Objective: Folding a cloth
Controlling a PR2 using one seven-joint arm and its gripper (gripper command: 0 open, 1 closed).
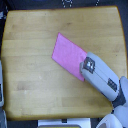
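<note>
So the wooden surface (30, 75) fills most of the shot, and the pink cloth (67, 52) lies flat and skewed right around its middle. The gripper (86, 66) comes in from about 4 o'clock, sitting over the cloth's 4 o'clock corner; can't tell if it's open or closed.

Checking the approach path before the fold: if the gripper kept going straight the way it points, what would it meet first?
The gripper points up-left over the pink cloth, so it would likely meet the cloth first; its height above it is unclear.
</note>
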